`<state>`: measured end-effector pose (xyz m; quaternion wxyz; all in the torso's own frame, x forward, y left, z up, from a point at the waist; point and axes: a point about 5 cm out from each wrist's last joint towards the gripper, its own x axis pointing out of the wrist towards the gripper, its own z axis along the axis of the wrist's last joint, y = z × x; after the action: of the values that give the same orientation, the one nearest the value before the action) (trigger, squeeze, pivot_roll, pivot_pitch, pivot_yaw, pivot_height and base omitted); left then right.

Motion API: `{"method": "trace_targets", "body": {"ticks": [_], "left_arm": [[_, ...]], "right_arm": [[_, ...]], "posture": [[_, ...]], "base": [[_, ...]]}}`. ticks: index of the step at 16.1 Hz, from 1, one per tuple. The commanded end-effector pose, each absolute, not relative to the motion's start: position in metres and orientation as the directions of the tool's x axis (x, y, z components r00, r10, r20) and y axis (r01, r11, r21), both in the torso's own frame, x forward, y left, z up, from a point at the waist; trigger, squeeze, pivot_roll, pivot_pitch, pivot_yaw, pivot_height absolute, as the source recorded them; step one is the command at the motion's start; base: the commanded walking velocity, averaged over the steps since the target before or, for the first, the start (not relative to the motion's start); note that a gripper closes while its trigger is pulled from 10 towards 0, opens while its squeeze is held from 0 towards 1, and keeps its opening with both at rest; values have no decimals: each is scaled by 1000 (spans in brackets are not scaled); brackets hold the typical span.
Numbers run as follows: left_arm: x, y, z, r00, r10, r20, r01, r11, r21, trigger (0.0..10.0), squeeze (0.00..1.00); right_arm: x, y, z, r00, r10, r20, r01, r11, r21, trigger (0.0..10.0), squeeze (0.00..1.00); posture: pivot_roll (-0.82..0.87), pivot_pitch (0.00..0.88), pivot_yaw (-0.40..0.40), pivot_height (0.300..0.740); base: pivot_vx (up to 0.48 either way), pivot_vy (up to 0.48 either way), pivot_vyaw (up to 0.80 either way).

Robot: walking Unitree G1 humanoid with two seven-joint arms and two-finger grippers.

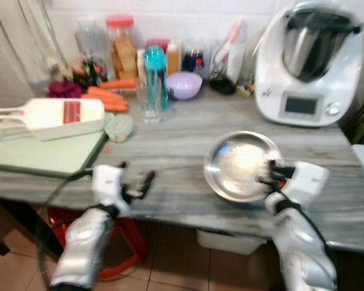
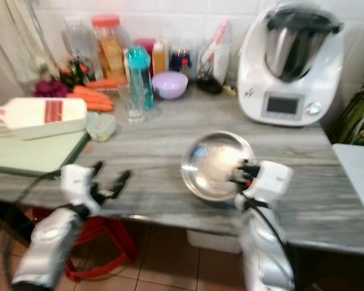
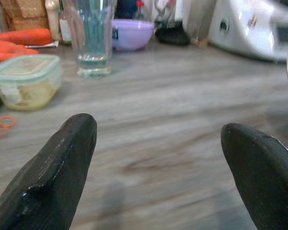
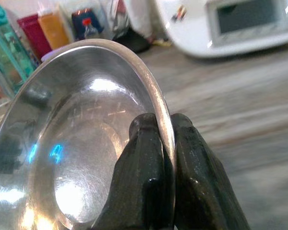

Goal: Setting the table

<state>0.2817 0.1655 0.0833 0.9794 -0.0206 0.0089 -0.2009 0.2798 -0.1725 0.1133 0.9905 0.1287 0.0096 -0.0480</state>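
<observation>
1. Through the head camera I am looking down at a grey wood-grain counter [image 1: 182,139], and my right gripper [image 1: 272,171] is reaching onto it from the near edge – its two fingers are pinching the near right rim of a steel bowl [image 1: 239,163], which is held in the air above the front of the counter, below the white kitchen machine [image 1: 309,60] standing at the back right
2. My left gripper [image 1: 136,185] is hovering over the counter's front left part with its fingers spread wide and holding nothing; it is lying well apart from the bowl
3. At the back I am seeing a drinking glass [image 1: 150,104] just in front of a teal bottle [image 1: 155,76], a lilac bowl [image 1: 184,85] beside them, carrots [image 1: 109,97] and jars further left, and a white slicer [image 1: 54,116] resting on a green board [image 1: 42,154]
4. The left wrist camera is showing both black fingertips [image 3: 62,163] far apart above bare counter, with a lidded food box [image 3: 24,81] and the glass beyond them
5. The right wrist camera is showing the fingers [image 4: 144,177] closed tight – one inside, one outside – on the bowl's thin rim, the bowl tilting up
</observation>
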Motion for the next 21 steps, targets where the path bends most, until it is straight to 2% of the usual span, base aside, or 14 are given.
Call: {"method": "trace_targets", "body": {"ticks": [1, 4, 6, 9, 11, 15, 17, 21], "left_arm": [[278, 161, 83, 891, -453, -12, 453, 891, -3, 10000, 0], [269, 160, 82, 843, -537, -30, 538, 842, 44, 10000, 0], [266, 161, 80, 824, -565, -32, 565, 825, -3, 10000, 0], [263, 166, 81, 812, -583, -29, 584, 811, 34, 10000, 0], [262, 168, 80, 813, -581, -34, 582, 813, 32, 10000, 0], [259, 163, 79, 808, -588, -30, 588, 808, 18, 10000, 0], [259, 164, 78, 807, -590, -35, 591, 807, 20, 10000, 0], [260, 166, 80, 809, -586, -35, 587, 809, 25, 10000, 0]], "right_arm": [[280, -183, 111, 990, -129, -53, 138, 957, 256, 10000, 0], [286, -175, 106, 990, -100, -98, 124, 949, 291, 10000, 0], [290, -167, 101, 988, -61, -140, 96, 961, 261, 10000, 0], [294, -157, 96, 984, 9, -177, 43, 958, 284, 10000, 0], [298, -151, 94, 980, 18, -199, 30, 971, 238, 10000, 0], [309, -141, 91, 974, 14, -227, 61, 944, 323, 10000, 0], [315, -138, 91, 976, 10, -216, 57, 953, 299, 10000, 0], [319, -120, 85, 958, 76, -278, 27, 937, 349, 10000, 0]], "posture": [[7, 0, 15, 740], [15, 0, 18, 740], [19, 0, 19, 740], [26, 0, 16, 740], [30, 0, 18, 740], [30, 0, 20, 740], [36, 0, 21, 740], [42, 0, 19, 740]], "base": [[0, 0, 0], [0, 0, 0], [0, 0, 0], [0, 0, 0], [0, 0, 0], [0, 0, 0], [0, 0, 0], [0, 0, 0]]}}
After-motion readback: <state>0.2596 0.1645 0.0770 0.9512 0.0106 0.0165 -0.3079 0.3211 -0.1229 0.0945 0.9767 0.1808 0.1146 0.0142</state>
